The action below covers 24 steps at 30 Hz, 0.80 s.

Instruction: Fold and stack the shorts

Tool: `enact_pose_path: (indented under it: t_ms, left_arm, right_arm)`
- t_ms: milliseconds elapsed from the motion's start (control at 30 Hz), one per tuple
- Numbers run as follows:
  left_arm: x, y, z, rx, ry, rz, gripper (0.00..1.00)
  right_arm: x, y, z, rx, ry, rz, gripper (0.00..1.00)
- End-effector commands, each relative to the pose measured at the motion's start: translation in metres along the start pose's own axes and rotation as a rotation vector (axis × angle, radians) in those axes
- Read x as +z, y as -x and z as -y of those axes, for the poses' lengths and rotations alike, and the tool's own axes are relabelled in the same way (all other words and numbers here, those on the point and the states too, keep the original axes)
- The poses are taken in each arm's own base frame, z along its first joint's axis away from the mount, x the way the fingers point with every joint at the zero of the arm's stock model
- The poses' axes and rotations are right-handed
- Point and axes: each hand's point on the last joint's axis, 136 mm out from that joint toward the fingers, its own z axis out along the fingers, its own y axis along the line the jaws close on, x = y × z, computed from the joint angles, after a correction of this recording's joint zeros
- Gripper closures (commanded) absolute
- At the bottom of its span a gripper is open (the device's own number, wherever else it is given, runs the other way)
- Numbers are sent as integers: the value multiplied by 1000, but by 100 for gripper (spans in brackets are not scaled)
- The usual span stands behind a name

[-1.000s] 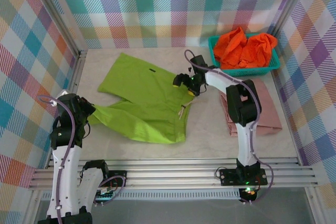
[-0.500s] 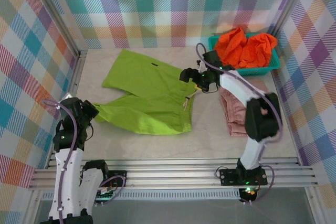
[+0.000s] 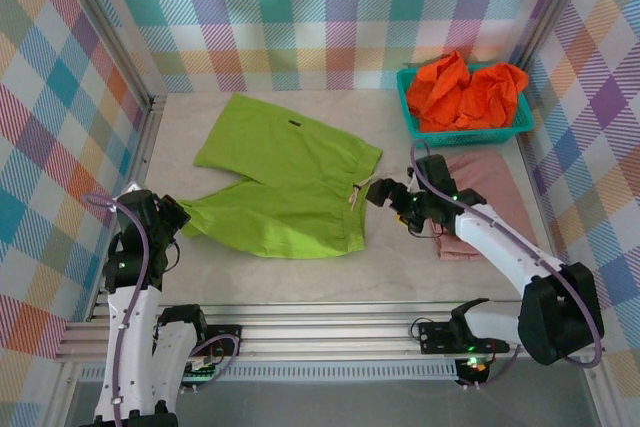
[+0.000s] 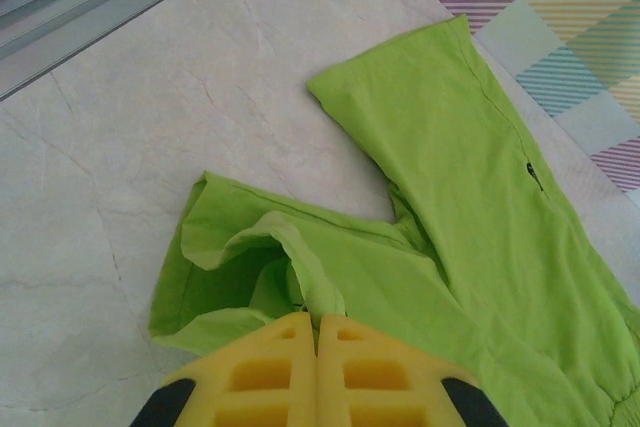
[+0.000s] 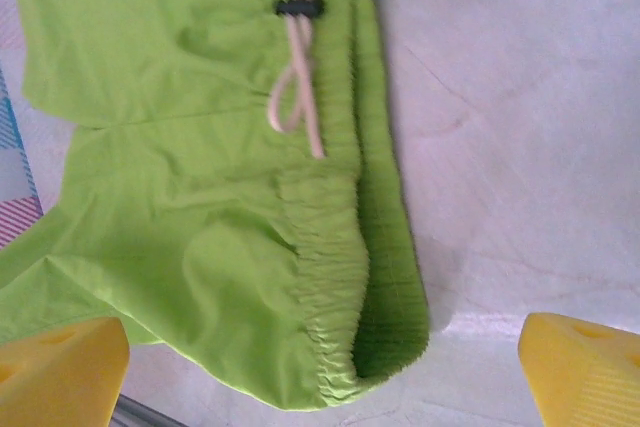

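walls (image 3: 330, 17): pastel plaid | tabletop (image 3: 400, 257): pale, marbled | near edge: aluminium rails (image 3: 330, 332) | light: even

The lime green shorts (image 3: 280, 182) are sprawling over the left and middle of the table (image 3: 400, 262), leaving bare strips along the near edge and by the far wall. The teal basket (image 3: 470, 135), heaped with orange shorts (image 3: 460, 92), is blocking the far right corner, and the right arm (image 3: 495, 242) is slanting across the folded pink shorts (image 3: 495, 177) just before it.
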Motion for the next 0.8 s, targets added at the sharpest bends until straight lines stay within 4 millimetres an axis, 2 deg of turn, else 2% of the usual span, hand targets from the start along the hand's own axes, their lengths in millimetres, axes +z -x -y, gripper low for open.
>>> enact_pose_path:
  t_ms: [0,233,467,767]
  left_arm:
    - [-1,0,2,-8,-21,10,100]
    - [-2,0,2,-7,-20,10,100]
    - [-2,1,3,-7,-21,13,100]
    - [-1,1,3,-8,-23,14,100]
  right_arm:
    - [7,-8,-2,109,51,-25,1]
    - [11,-13,-5,212,99,9,5]
    - [13,-21,-4,250,53,33,12]
    - [20,-29,-2,270,33,27,14]
